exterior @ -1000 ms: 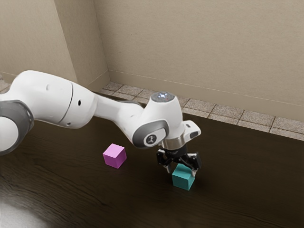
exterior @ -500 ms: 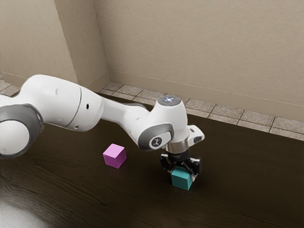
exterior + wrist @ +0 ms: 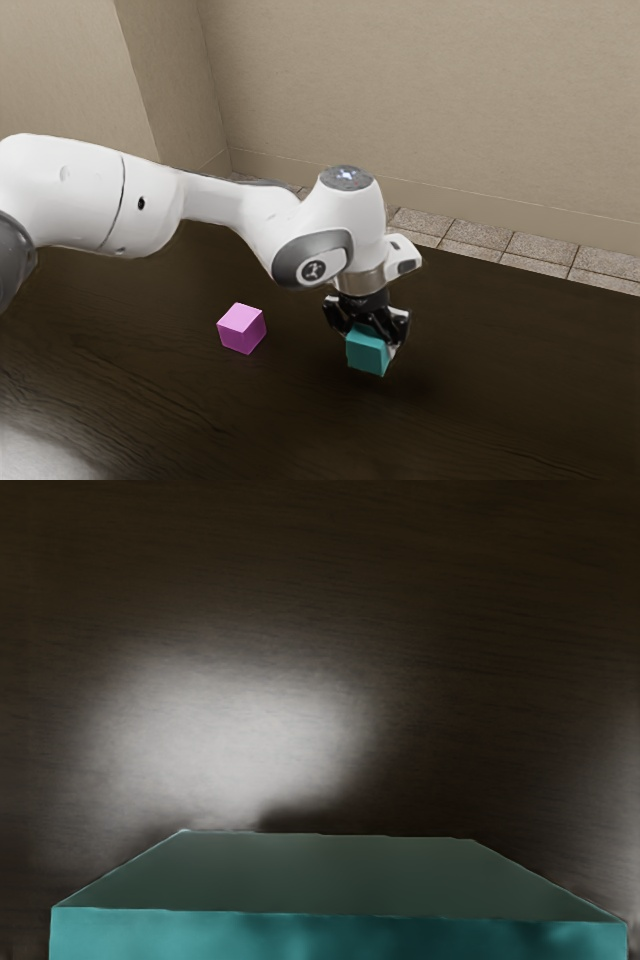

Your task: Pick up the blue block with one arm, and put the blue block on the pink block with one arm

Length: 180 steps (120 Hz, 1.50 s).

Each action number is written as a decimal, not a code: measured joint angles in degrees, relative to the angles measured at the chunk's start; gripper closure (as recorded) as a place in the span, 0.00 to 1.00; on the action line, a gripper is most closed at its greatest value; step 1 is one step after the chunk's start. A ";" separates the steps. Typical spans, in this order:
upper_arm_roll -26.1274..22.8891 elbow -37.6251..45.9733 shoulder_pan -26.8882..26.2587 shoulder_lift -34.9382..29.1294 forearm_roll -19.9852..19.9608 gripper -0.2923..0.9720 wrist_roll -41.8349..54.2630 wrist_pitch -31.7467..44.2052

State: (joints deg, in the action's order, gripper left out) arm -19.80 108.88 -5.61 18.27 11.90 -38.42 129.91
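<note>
- From the side camera, I see my arm (image 3: pixel 230 215) come in from the exterior view's left, the hand pointing straight down over the dark table (image 3: pixel 520 400).
- My gripper (image 3: pixel 367 338) is clamped on the blue block (image 3: pixel 368 357), which hangs just clear of the tabletop.
- The pink block (image 3: pixel 242 328) rests on the table, apart, toward the exterior view's left.
- On the wrist camera, the blue block (image 3: pixel 330 880) sits right under my hand, with the table (image 3: pixel 480 630) beyond it.

White arm (image 3: pixel 225 208); grey joints (image 3: pixel 310 264); black pincer (image 3: pixel 366 338)
</note>
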 joint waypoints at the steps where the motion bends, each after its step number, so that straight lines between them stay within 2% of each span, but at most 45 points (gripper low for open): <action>1: 0.27 0.57 0.07 -0.88 -0.27 0.48 0.08 -0.15; 9: 3.71 4.85 0.21 -7.34 -2.31 0.48 0.98 -1.17; 15: 7.45 7.57 0.11 -9.90 -3.74 0.47 1.95 -1.76; 27: 15.74 11.19 0.78 -12.14 -5.89 0.47 4.78 -2.55; 38: 18.34 11.91 2.16 -12.01 -6.53 0.47 7.88 -2.89; 74: 18.76 10.41 5.89 -8.03 -7.05 0.46 18.78 -1.35; 125: 17.19 8.14 6.79 -6.20 -7.19 0.47 31.83 -0.73; 180: 17.16 4.00 7.81 -2.61 -10.87 0.47 42.92 -1.64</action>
State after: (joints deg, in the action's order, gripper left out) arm -2.64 112.88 2.20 15.66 1.03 4.50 128.27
